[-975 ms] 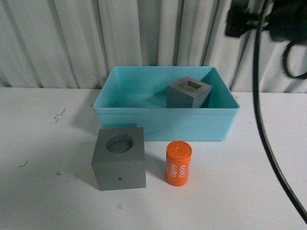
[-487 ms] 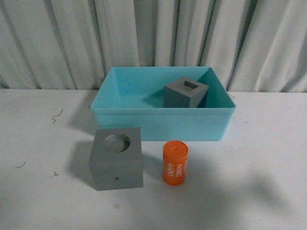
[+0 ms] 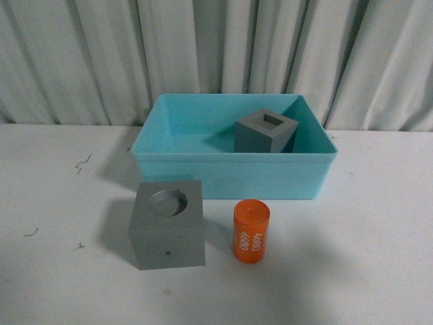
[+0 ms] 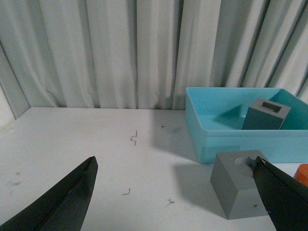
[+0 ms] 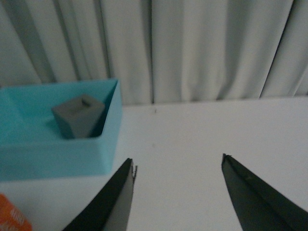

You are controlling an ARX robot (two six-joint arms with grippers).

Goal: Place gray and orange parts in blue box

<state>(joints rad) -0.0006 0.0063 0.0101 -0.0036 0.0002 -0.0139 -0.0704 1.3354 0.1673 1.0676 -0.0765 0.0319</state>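
The blue box (image 3: 223, 177) stands at the back middle of the white table. The gray cube with a rectangular recess (image 3: 265, 133) sits inside it, toward its right. The gray cube with a round recess (image 3: 169, 225) stands on the table in front of the box. The orange cylinder (image 3: 251, 231) printed "4680" stands upright to its right. Neither arm shows in the front view. My left gripper (image 4: 174, 161) is open and empty, left of the round-recess cube (image 4: 240, 183). My right gripper (image 5: 178, 161) is open and empty over bare table, right of the box (image 5: 53, 154).
A pleated gray-white curtain (image 3: 216, 54) hangs behind the table. Small dark marks (image 3: 82, 162) lie on the table's left part. The orange cylinder's edge shows in the left wrist view (image 4: 302, 173) and in the right wrist view (image 5: 12, 216).
A dark arm and its cable, at the upper right one second ago, have left the front view. The cubes, cylinder and box rest where they were.
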